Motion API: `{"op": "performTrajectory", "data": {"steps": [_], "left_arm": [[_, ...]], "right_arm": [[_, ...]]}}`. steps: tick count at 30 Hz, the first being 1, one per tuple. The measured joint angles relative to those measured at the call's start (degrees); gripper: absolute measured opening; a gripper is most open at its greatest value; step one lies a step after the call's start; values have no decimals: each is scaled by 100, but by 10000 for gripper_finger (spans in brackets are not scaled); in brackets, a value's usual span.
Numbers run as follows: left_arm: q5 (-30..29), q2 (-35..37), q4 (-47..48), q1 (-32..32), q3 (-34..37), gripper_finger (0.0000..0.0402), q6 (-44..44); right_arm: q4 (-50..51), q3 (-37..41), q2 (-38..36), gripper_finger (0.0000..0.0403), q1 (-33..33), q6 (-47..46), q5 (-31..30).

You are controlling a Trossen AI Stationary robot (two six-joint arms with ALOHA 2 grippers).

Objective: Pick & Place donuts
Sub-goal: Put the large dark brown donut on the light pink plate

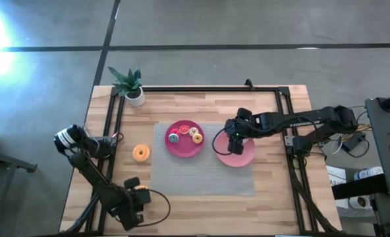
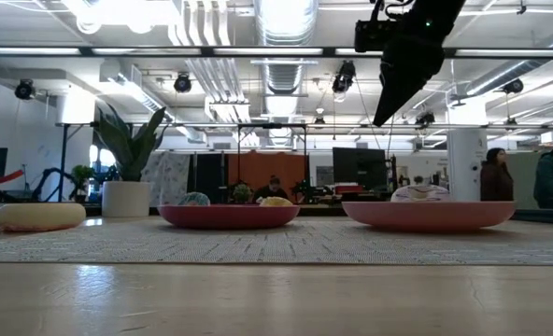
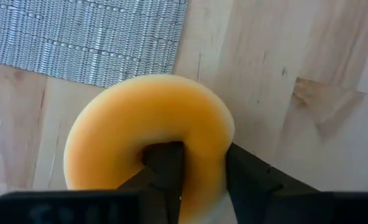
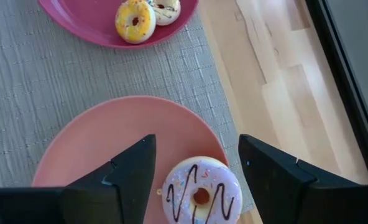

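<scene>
Left wrist view, plain orange donut (image 3: 140, 134), smooth, unfrosted

Overhead, table-level, two close wrist views

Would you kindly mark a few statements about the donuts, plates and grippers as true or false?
1. The left gripper has its fingers around the orange donut. True.
2. The orange donut sits on the grey mat. False: it is on bare wood beside the mat.
3. The right gripper is open above the light pink plate. True.
4. That plate is empty. False: a lilac sprinkled donut lies on it.
5. The potted plant stands on the dark pink plate. False: it stands at the table's corner.
</scene>
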State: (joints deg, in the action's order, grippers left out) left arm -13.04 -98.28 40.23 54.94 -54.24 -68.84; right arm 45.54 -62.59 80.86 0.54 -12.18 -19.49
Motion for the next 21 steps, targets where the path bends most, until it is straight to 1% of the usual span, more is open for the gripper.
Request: {"op": "performTrajectory", "data": {"steps": [6,10,12,14,16,19,21], "left_arm": [[-10,-9,1,-77,79,16,88],[206,13,24,-177,72,4,125],[284,149,71,-197,18,2,129],[290,375,105,-204,-19,2,142],[260,749,402,-268,-17,1,196],[252,1548,173,-504,-114,1,443],[251,2113,150,-797,-61,1,580]], "right_arm": [[-7,0,0,221,65,-31,0],[-241,0,-74,221,165,26,-1],[-401,-49,-169,221,248,38,4],[-560,-180,-255,221,321,79,11],[-695,-352,-319,221,442,316,26],[-978,-641,-298,221,704,943,32],[-1270,-810,-231,221,903,1480,70]]}}
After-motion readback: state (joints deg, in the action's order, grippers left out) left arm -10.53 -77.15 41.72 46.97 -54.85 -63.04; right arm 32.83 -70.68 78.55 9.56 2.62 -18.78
